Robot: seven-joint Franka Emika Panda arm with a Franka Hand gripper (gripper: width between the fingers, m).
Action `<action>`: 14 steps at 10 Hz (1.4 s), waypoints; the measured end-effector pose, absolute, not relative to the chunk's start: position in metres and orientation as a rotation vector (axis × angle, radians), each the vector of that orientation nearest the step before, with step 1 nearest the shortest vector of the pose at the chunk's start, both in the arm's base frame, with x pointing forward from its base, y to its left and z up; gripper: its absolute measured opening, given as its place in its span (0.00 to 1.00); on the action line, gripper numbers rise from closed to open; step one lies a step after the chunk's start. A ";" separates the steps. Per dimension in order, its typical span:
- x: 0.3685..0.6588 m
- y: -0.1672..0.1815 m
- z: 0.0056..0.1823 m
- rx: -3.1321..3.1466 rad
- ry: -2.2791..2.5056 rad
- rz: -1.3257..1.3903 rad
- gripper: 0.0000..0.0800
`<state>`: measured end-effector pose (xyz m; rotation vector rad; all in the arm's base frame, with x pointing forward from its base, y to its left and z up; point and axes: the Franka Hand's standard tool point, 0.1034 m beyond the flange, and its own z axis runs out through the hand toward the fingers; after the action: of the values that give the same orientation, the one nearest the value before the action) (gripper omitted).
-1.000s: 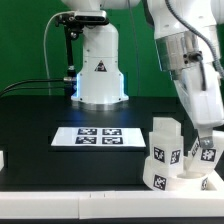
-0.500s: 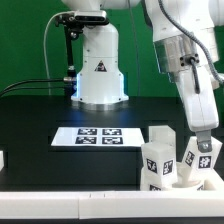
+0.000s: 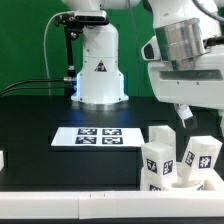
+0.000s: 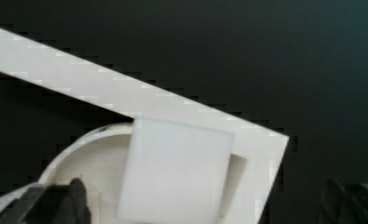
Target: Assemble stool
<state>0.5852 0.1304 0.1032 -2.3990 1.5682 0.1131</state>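
Observation:
The white stool seat (image 3: 188, 181) lies at the front of the exterior view's right. Two chunky tagged legs stand on it: one leg (image 3: 160, 158) upright and a second leg (image 3: 201, 157) tilted. My gripper (image 3: 184, 112) hangs above the tilted leg, clear of both, open and empty. In the wrist view, my gripper (image 4: 207, 205) shows dark fingertips (image 4: 65, 200) spread wide at the frame's edge. A white leg (image 4: 181, 165) lies far beneath them on the round seat (image 4: 88, 165).
The marker board (image 3: 100, 137) lies flat mid-table. The robot's white base (image 3: 100, 70) stands behind it. A white rail (image 3: 60, 205) runs along the front edge and shows as an angled strip in the wrist view (image 4: 110, 85). A small white part (image 3: 2, 158) sits at the exterior view's left edge.
My gripper let go of the right-hand leg and rose well above the stool. The seat with its two legs settled lower on the table.

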 end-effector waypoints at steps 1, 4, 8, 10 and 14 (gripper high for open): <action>0.585 0.129 0.102 -2.463 1.463 0.096 0.81; 0.583 0.129 0.102 -2.717 1.044 0.040 0.81; 0.587 0.135 0.105 -2.959 0.361 -0.024 0.81; 0.588 0.133 0.104 -2.977 0.169 -0.040 0.81; 0.584 0.138 0.096 -2.990 -0.751 -0.078 0.81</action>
<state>0.5835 0.1382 0.0961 -2.9905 -0.7510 -0.0779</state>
